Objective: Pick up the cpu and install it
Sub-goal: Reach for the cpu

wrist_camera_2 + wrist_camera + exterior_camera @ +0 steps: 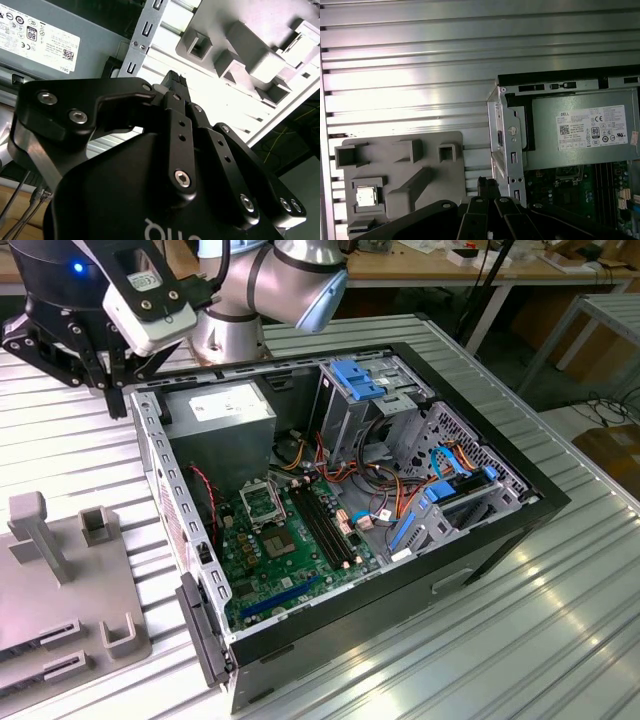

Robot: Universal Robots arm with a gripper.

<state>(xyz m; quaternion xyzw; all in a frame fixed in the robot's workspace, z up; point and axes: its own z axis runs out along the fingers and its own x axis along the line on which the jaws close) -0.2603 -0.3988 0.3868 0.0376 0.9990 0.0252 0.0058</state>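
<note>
The cpu [366,196] is seen, flat as it seems, in a pocket of the grey holder [420,150] on the tabletop [410,75], apart from the gripper [487,186]. The jaws are shut. For a clean grasp they should be centred squarely over it

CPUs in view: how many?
1. The cpu sits in a square pocket of the grey fixture plate beside the computer case, in the first wrist view. Part of the plate is hidden.

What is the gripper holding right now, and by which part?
Nothing, as far as shows. The cpu lies in its pocket of the grey holder, apart from the gripper.
</note>
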